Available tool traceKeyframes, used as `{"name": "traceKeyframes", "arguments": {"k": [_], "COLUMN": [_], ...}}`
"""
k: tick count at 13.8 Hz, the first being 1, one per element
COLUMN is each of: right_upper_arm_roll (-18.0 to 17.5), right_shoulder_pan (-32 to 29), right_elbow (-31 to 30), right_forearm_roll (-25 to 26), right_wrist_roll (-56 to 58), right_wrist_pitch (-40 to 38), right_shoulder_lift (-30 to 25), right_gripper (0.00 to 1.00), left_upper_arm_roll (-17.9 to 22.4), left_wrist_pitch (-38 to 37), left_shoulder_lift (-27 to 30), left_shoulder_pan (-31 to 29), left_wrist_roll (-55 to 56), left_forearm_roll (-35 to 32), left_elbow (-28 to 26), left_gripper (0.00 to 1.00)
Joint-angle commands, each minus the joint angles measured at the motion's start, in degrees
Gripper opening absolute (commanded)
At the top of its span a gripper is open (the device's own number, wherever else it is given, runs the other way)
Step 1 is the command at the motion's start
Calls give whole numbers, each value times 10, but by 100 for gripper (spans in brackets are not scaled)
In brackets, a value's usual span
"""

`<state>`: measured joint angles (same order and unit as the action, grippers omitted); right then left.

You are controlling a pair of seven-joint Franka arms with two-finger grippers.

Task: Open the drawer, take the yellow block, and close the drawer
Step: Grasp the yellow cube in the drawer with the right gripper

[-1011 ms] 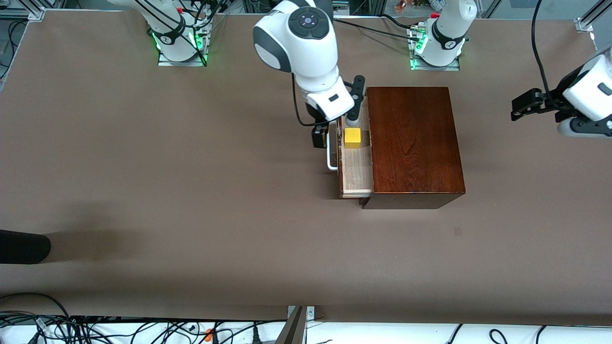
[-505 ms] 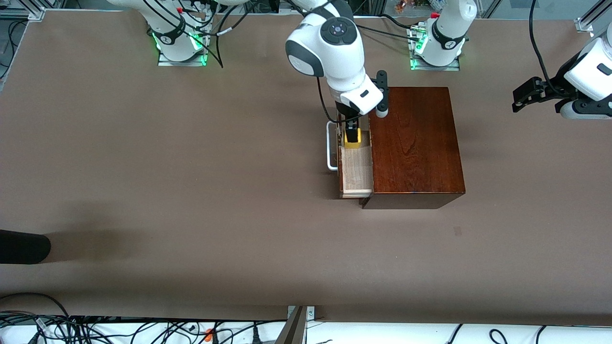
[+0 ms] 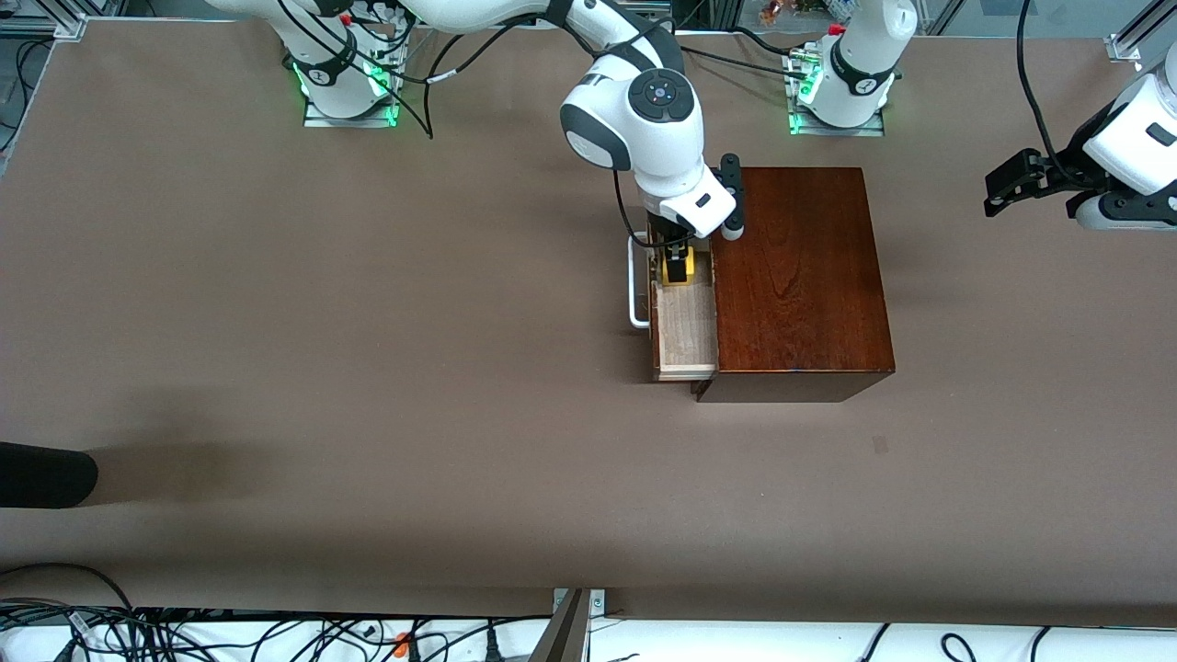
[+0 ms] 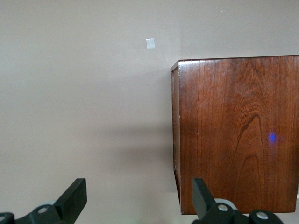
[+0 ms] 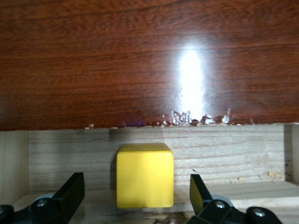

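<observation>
A brown tabletop (image 3: pixel 276 368) carries a glossy reddish-brown wooden box (image 3: pixel 795 276). Its drawer (image 3: pixel 685 336) is pulled partly out toward the right arm's end, white handle (image 3: pixel 634 285) leading. The yellow block (image 3: pixel 679 273) sits in the pale tray, just beside the box's front face. The right pincer (image 3: pixel 678 262) is down in the drawer, spread wide with a finger on either side of the block, not touching it. The left pincer (image 3: pixel 1011 188) waits, spread wide, over bare tabletop at the left arm's end.

Likely risks: closing off-centre could push the block against the box, and the drawer is only partly open, so a finger could scrape the box edge.

Compared with half a second earlier, the right pincer has sunk lower around the block.
</observation>
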<state>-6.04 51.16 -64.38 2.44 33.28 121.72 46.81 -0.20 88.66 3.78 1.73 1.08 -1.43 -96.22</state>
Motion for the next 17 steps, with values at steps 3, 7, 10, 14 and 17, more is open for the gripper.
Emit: {"name": "traceKeyframes", "arguments": {"k": [3,7,10,14,17], "right_upper_arm_roll": [-4,-4,-3,-6,-6], "right_shoulder_pan": [1,2,2,2,-4], "right_elbow": [24,24,24,45,105], "right_forearm_roll": [2,2,2,0,-20], "right_wrist_roll": [6,1,2,2,-27], "right_wrist_pitch": [4,14,9,-52,-122], "right_shoulder_lift": [26,33,29,11,-16], "right_gripper": [100,78,18,0,0], "left_upper_arm_roll": [-2,-2,-2,-3,-3], "left_wrist_pitch": [0,-3,-4,-9,-14], "left_shoulder_lift": [6,6,6,6,6], "left_shoulder_pan": [-1,-1,-1,-1,-1], "left_wrist_roll": [-9,-9,-9,-7,-8], "left_forearm_roll": [6,6,6,6,6], "left_elbow": [-2,-2,-2,2,2], "left_gripper": [100,100,100,100,100]}}
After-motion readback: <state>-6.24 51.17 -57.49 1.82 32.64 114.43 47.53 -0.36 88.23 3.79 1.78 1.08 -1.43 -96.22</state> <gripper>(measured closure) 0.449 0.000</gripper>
